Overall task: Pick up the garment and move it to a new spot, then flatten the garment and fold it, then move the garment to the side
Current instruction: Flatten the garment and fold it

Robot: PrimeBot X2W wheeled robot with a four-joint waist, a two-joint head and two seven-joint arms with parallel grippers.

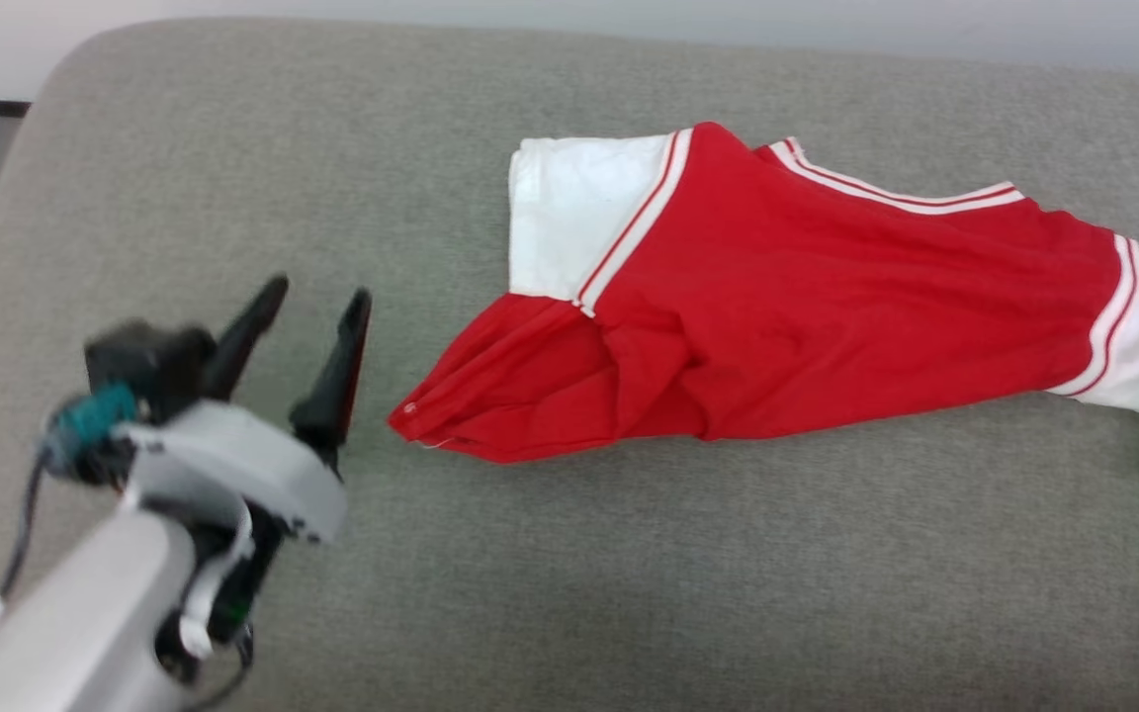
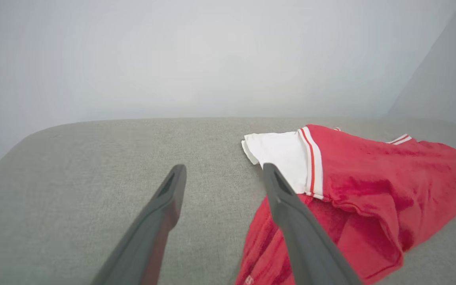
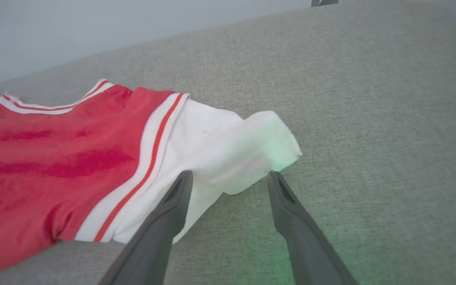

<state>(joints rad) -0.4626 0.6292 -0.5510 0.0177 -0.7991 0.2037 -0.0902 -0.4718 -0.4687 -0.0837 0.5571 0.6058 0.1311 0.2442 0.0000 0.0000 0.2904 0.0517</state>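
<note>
Head view: the red jersey lies on the grey upholstered top, running from the middle out to the right edge and closer to the far edge than the near one. It is not flat. The body is bunched into folds, and the red hem corner trails toward your left gripper. That gripper hangs near the left edge with its fingers spread and nothing between them, just short of the cloth.

Left wrist view: the left gripper looks along the top toward the far edge, fingers parted. The jersey sits off to one side, with a white sleeve beyond the fingertip nearest it. I judge flattening to be the step in hand, so bring this gripper across and down onto the bunched hem. Take a single layer if you can (a double pinch would drag the folds along).

Right wrist view: the right gripper stands open at the jersey's other white sleeve, near the right edge. The sleeve's curled end lies by the fingertips and is not pinched. Close on the sleeve cuff or on the striped seam. Then draw the two grippers apart, low over the top, until the wrinkles in the body pull out. Whether the number faces down I cannot tell.
</note>
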